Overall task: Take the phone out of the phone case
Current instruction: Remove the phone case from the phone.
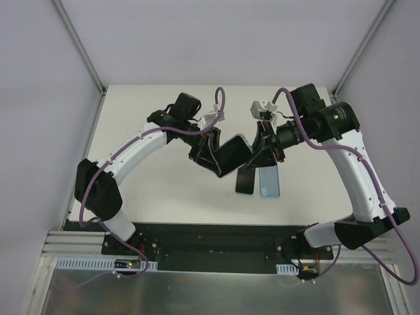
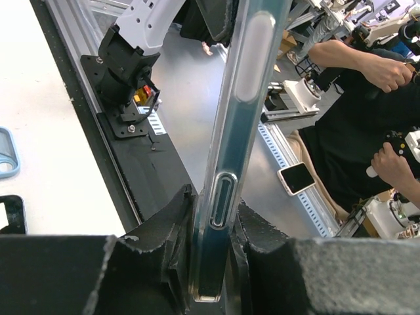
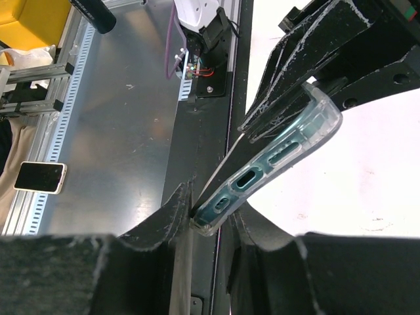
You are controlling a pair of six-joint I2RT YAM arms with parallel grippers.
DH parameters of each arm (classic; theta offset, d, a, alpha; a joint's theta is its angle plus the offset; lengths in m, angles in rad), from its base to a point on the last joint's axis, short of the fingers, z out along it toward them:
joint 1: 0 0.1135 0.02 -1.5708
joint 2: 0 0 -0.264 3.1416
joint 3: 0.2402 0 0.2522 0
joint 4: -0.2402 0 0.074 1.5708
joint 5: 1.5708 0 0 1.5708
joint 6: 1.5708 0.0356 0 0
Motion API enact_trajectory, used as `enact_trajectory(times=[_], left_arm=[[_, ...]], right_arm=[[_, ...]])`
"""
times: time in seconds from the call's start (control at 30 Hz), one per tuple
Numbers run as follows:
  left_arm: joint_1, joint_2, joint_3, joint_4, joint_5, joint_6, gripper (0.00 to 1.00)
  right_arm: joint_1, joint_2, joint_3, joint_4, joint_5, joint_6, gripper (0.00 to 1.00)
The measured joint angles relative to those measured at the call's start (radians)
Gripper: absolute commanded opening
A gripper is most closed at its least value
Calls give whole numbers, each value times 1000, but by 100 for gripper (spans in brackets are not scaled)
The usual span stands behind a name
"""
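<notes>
A dark teal phone in a clear phone case [image 1: 231,156] hangs above the table's middle, held between both arms. My left gripper [image 1: 213,152] is shut on one end. In the left wrist view the case edge [image 2: 239,131] runs up from between the fingers, gripper [image 2: 213,230]. My right gripper [image 1: 258,152] is shut on the opposite end. In the right wrist view a corner of the case [image 3: 282,154] sits pinched between the pads, gripper [image 3: 213,213], with the left gripper's fingers [image 3: 315,59] clamped on the far end. The phone sits inside the case.
On the table under the held phone lie a dark phone-like slab [image 1: 245,184] and a light-blue empty case [image 1: 270,182]. The black base rail [image 1: 216,246] runs along the near edge. A person [image 2: 367,98] sits beyond the metal bench, where another phone [image 2: 296,178] lies.
</notes>
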Motion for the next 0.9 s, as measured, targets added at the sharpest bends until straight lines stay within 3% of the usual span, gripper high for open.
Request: enact_trajectory(times=[0.9], left_arm=[[-60, 98, 55, -30, 0, 5, 0]], right_arm=[[27, 5, 51, -87, 79, -2, 0]])
